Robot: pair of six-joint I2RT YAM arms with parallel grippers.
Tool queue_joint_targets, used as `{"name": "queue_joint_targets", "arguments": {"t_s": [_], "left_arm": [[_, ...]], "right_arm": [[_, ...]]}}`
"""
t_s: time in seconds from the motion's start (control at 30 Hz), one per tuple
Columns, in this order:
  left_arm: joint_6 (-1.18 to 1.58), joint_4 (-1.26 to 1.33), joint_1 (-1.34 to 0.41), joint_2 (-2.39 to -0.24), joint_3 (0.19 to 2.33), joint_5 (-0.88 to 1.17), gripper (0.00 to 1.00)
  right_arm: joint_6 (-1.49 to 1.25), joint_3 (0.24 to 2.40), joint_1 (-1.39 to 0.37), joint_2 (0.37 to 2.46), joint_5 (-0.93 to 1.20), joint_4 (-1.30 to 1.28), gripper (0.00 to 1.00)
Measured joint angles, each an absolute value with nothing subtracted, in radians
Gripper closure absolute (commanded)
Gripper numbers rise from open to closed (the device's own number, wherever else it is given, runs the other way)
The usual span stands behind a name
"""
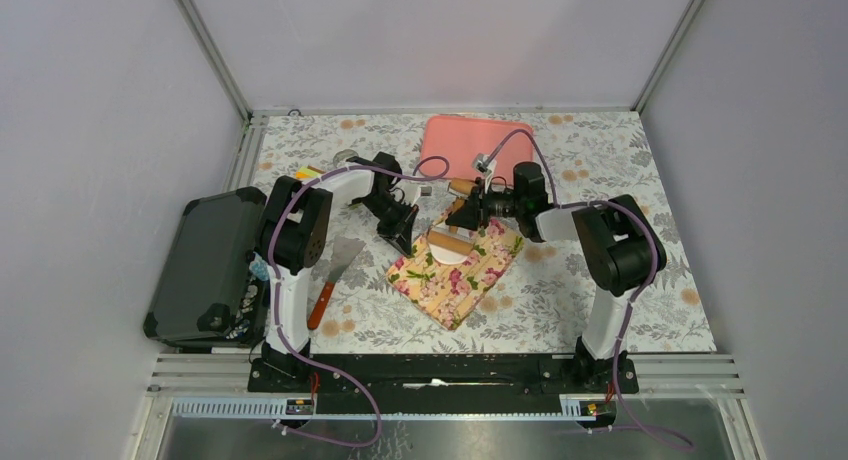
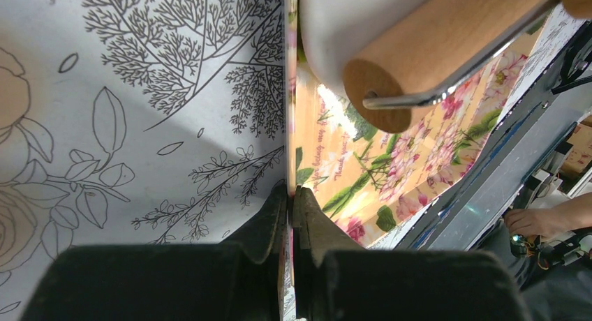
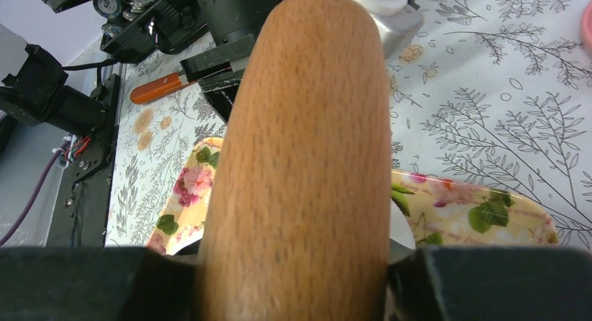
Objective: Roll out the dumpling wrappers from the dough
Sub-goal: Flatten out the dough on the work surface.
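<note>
The right gripper [image 3: 296, 282] is clamped on the wooden handle [image 3: 300, 125] of a rolling pin, with one black finger pressed to each side of it. From that grip the handle slopes down toward the near edge of the table. It ends at the roller [image 1: 450, 242], a short wooden cylinder carried on a bent metal rod [image 2: 419, 98].

The roller rests on the dough [image 1: 453, 255], a smooth white patch that looks flattened from above. The dough lies on the far part of a floral board [image 1: 455, 295], set at an angle in the middle of the table.

The dough is just to the near side of the right gripper, under the roller and showing beyond it. The roller's long axis runs roughly left to right, across the line of the handle. A rolling stroke would therefore travel along the handle's line, toward or away from the arm bases. The right arm is the one placed over the dough.

The left gripper [image 2: 290, 195] has its fingers together, pinching the thin edge of the board at its left corner, beside the dough and not touching it. It appears to be steadying the board.

Farther out:
- A metal spatula [image 1: 335, 270] with an orange handle lies left of the board.
- A pink tray [image 1: 470, 145] sits on the far side.
- A black case [image 1: 205, 270] stands at the left edge.
</note>
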State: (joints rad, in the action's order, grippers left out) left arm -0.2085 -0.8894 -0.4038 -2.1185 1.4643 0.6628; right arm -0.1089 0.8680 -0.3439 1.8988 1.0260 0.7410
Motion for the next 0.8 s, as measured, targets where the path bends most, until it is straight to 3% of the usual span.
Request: {"name": "queue_joint_targets", "arguments": {"t_s": [0.8], "left_arm": [[-0.194, -0.914, -0.394, -2.139, 1.486, 0.672, 1.00]], "right_arm": [[-0.039, 0.794, -0.395, 1.871, 1.015, 0.813, 1.00]]}}
